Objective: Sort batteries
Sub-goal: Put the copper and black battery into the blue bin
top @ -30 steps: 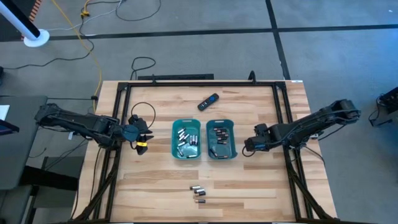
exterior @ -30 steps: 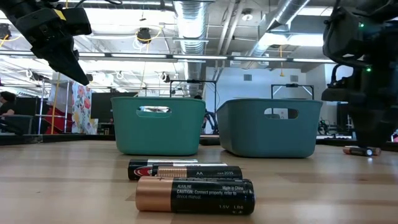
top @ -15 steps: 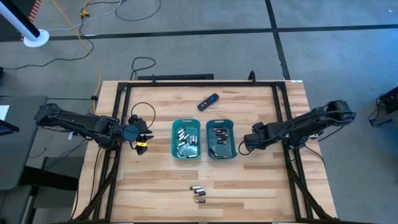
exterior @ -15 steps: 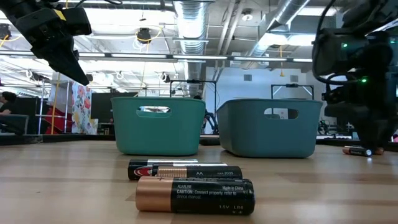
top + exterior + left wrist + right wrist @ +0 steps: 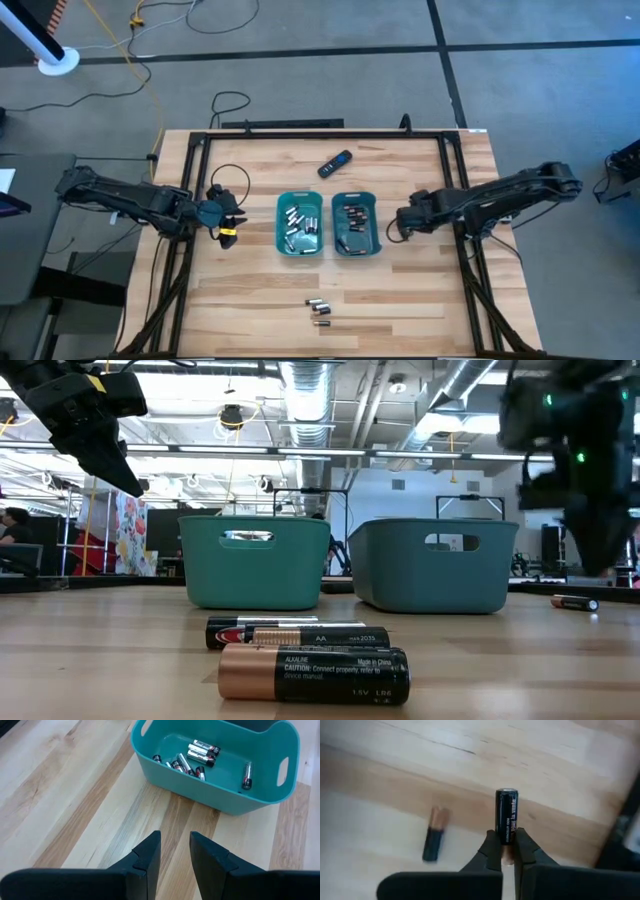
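Two teal trays (image 5: pixel 279 226) (image 5: pixel 377 228) stand side by side mid-table, each with several batteries (image 5: pixel 192 757) lying in it. My right gripper (image 5: pixel 394 229) hovers just right of the right tray, shut on a dark battery (image 5: pixel 506 817) with a coppery end. Another dark battery (image 5: pixel 433 840) lies loose on the wood below it. Four more batteries (image 5: pixel 318 306) lie near the table's front edge. My left gripper (image 5: pixel 232 216) waits left of the trays, above the table, its fingers (image 5: pixel 148 857) a little apart with nothing between them. My right gripper pinches the battery's coppery end (image 5: pixel 507 853) between its two fingertips. The battery runs in line with the fingers, and its dark end juts out past them. It hangs clear of the wooden table.
A black remote (image 5: pixel 335 163) lies at the far middle of the table. A black frame (image 5: pixel 455 160) runs round the table's sides. Bare wood lies between the trays and the front batteries (image 5: pixel 312 672).
My right gripper has shut on the dark battery and gone up from the table with it, ending a little toward the far edge. The other battery beside it has stayed on the wood.
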Controlling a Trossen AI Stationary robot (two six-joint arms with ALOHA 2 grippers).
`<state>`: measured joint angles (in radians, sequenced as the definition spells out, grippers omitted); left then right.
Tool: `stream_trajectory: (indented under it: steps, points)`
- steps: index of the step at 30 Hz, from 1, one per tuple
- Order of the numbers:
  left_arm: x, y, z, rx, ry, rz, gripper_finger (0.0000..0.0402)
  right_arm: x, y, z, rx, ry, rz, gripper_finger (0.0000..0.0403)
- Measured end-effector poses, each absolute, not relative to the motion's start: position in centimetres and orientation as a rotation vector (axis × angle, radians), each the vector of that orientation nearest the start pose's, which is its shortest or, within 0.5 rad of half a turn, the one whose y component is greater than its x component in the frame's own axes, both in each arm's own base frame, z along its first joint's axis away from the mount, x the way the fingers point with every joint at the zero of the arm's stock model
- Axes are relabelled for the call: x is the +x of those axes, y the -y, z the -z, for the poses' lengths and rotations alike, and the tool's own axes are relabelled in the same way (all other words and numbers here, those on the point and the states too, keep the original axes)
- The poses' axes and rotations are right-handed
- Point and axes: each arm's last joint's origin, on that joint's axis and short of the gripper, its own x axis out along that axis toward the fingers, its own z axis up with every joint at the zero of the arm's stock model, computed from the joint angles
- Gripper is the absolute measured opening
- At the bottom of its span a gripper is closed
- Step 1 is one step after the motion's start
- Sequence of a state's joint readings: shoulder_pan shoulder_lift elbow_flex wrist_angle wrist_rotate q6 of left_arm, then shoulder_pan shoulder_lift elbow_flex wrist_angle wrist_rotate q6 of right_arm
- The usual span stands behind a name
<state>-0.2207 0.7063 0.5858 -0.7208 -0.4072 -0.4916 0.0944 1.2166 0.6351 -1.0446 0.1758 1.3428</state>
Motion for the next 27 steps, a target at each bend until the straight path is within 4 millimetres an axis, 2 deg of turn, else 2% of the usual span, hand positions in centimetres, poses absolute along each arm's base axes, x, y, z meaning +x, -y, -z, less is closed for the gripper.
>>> stream_trajectory:
  steps: [4,8,11,16,18,21,27]
  points:
    - [13.2,1.8,-23.5,-0.204,-0.734,-0.365,0.0100,16.0,-1.0,-19.9,0.833,-1.190,1.055,0.0007]
    - [13.2,1.8,-23.5,-0.205,-0.734,-0.365,0.0100,17.5,-0.9,-23.0,0.812,-1.043,0.983,0.0007]
    - [13.2,1.7,-23.5,-0.199,-0.728,-0.377,0.0100,19.2,-0.9,-25.3,0.758,-0.944,0.890,0.0007]
    - [13.2,1.7,-23.5,-0.189,-0.727,-0.381,0.0100,23.3,-1.1,-27.3,0.580,-0.878,0.676,0.0007]
    - [13.2,1.7,-23.5,-0.187,-0.728,-0.380,0.0100,25.0,-1.1,-27.3,0.537,-0.891,0.624,0.0007]
    - [13.2,1.7,-23.5,-0.187,-0.727,-0.381,0.0100,27.5,-0.9,-26.2,0.506,-0.986,0.551,0.0007]
    - [13.2,1.7,-23.5,-0.186,-0.726,-0.382,0.0100,31.5,-0.8,-22.6,0.428,-1.165,0.439,0.0007]
